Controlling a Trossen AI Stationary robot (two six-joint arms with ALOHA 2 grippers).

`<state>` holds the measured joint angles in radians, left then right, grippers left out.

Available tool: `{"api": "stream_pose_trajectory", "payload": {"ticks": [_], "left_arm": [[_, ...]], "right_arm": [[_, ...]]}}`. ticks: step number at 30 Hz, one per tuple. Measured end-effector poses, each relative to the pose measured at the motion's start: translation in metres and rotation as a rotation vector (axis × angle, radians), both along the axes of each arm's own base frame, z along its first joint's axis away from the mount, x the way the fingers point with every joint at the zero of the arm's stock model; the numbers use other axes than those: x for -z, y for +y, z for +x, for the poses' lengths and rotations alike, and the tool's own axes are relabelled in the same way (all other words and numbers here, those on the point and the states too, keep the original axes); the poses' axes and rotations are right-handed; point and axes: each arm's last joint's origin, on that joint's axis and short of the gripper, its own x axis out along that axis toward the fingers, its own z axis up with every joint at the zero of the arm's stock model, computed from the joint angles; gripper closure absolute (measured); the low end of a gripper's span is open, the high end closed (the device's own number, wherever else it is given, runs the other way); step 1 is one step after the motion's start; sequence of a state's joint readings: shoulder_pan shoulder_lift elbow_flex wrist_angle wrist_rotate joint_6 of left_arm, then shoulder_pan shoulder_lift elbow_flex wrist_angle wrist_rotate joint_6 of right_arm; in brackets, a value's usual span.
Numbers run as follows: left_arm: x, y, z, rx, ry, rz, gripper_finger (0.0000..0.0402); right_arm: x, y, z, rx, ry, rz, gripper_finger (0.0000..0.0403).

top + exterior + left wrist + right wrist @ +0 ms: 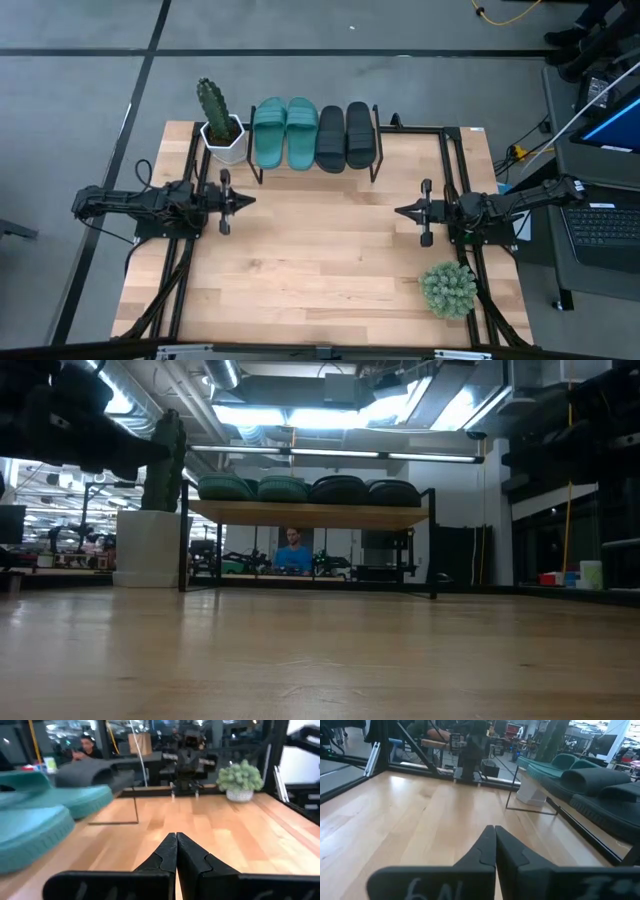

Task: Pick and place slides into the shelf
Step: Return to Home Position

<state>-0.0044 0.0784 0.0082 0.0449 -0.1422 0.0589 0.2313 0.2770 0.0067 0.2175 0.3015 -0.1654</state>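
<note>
Plainly, found two teal-green slides (285, 132) and two black slides (345, 135) up on the shelf (305, 513), lined in one row across its light plank top. Made out the teal-green pair toward the shelf end on the left arm's side and the black pair toward the end on the right arm's side, all four straps up. Looked packed side by side, perhaps touching, though could not settle that from above. Saw the same row in the low view, resting on the plank between the thin black legs, with a person (294, 550) far off in the room behind, framed under the shelf. Noted a cactus (211, 100) in a white pot (224, 140) standing on the table (320, 270) just beside the shelf's teal-green end. Spotted a round green plant (448, 290) well apart from the shelf, out past its black end and toward the table edge farthest from the shelf. Found the left gripper (250, 201) in front of the shelf, near its teal-green end but clear of it, fingers pressed tight together with nothing between them. Found the right gripper (399, 211) likewise in front of the shelf, off its black end and apart from it, tips pointing across at the left gripper, fingers closed flat against each other and carrying nothing. Saw neither gripper touching a slide.
</note>
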Motion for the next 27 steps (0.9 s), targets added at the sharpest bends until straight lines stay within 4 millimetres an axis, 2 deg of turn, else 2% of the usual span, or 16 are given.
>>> {"api": "stream_pose_trajectory", "payload": {"ticks": [10, 18, 27], "left_arm": [[0.0011, 0.0001, -0.0001, -0.004, 0.014, 0.022, 0.0402], [0.0011, 0.0001, -0.0001, -0.004, 0.014, 0.022, 0.0402], [0.0010, 0.0001, -0.0001, -0.005, 0.014, 0.022, 0.0402]], "right_arm": [[-0.0003, 0.0000, 0.0000, 0.001, -0.005, 0.034, 0.0389], [-0.0002, 0.0000, 0.0000, 0.008, -0.014, 0.162, 0.0387], [-0.0035, 0.0001, 0.0001, 0.002, -0.041, 0.081, 0.0386]]}}
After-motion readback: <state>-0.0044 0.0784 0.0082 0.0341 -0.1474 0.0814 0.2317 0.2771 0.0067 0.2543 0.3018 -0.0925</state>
